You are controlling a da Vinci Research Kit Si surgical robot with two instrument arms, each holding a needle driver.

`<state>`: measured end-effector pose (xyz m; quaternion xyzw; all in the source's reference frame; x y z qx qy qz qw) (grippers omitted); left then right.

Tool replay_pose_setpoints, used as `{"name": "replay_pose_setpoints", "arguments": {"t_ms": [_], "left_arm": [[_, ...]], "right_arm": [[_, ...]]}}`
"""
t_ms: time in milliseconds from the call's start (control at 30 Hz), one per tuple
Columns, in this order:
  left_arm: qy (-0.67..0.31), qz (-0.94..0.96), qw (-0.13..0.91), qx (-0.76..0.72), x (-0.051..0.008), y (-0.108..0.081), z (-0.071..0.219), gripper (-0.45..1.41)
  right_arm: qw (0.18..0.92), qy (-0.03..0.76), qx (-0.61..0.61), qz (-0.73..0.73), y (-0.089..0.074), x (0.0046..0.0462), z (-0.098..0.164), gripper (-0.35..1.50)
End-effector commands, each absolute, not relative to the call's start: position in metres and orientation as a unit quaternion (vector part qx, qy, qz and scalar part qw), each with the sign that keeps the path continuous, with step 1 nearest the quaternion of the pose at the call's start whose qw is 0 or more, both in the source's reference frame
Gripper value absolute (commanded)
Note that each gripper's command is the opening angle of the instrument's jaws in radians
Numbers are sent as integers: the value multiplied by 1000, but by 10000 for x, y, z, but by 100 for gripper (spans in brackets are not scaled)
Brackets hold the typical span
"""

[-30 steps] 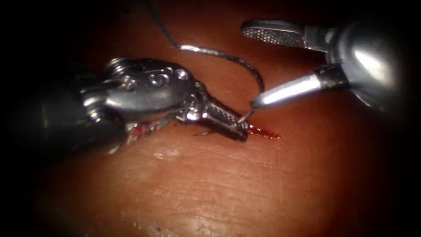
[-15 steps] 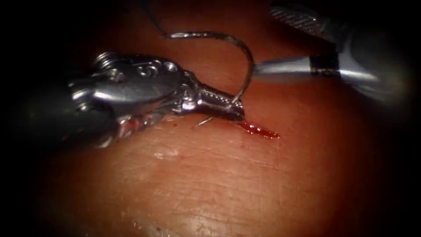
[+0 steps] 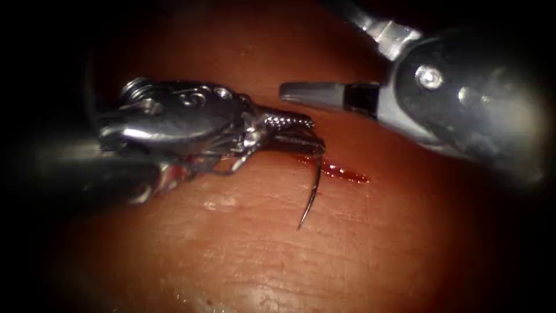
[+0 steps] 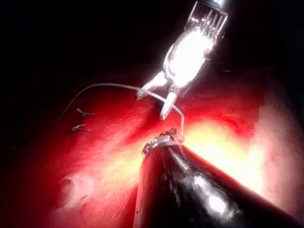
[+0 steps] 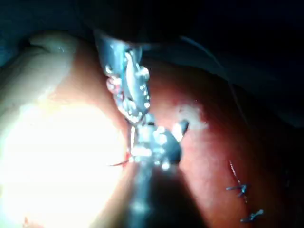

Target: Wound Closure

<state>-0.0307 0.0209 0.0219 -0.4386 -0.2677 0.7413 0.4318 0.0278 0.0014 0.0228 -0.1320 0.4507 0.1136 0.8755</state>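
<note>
1. My left needle driver (image 3: 301, 134) lies over the tissue (image 3: 347, 249) with its jaws parted slightly, the curved needle (image 3: 313, 194) at the lower jaw's tip. From what I can see, that tip lies somewhere along the needle's body rather than at its point.
2. From my left jaws the needle hangs free toward the camera, its dark arc running past the red fluid (image 3: 341, 172) and ending in a sharp point that lies just over the tissue surface. I cannot tell whether the point touches the tissue; the length I can see is out of it.
3. The red fluid is a short streak just beside my left jaw tips, on their right.
4. My right needle driver (image 3: 324, 69) is up and to the right of the left one, apart from the needle. Its jaws stand wide: one pale jaw reaches toward my left tool's tips, the other angles up and away. It holds nothing.
5. In the left wrist view the thread (image 4: 114, 86) trails in a pale line across the tissue from near the open jaws of my right tool.
6. In the right wrist view, finished stitches (image 5: 242, 190) with short cut ends sit well apart from both tools.
</note>
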Motion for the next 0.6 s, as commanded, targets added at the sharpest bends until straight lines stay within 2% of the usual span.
{"name": "replay_pose_setpoints", "arguments": {"t_ms": [33,267,433,600], "left_arm": [[-269,740,433,-438,-312,213,223,17],[-269,744,425,-441,-309,213,224,-13],[-271,745,419,-442,-304,215,225,-43],[-272,745,419,-442,-300,216,226,-45]], "right_arm": [[876,450,-134,108,16,285,234,128],[876,457,-126,87,22,267,225,121],[869,481,-100,66,26,249,219,106],[867,489,-80,53,26,241,218,101]]}}
